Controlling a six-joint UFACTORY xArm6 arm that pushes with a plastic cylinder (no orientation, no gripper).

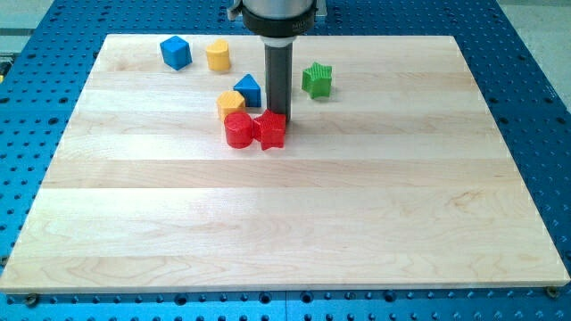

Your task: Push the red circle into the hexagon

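The red circle (pixel 238 130) lies a little above the board's middle, touching the red star (pixel 271 130) on its right. A yellow block that looks like a hexagon (pixel 230 104) sits just above the red circle and touches or nearly touches it. My tip (pixel 277 114) stands at the top edge of the red star, to the upper right of the red circle. The dark rod rises straight up from it to the arm's mount at the view's top.
A blue triangle (pixel 249 90) sits next to the yellow block, left of the rod. A green star (pixel 317 80) lies right of the rod. A blue cube (pixel 176 52) and a second yellow block (pixel 218 55) sit near the top left of the wooden board (pixel 285 223).
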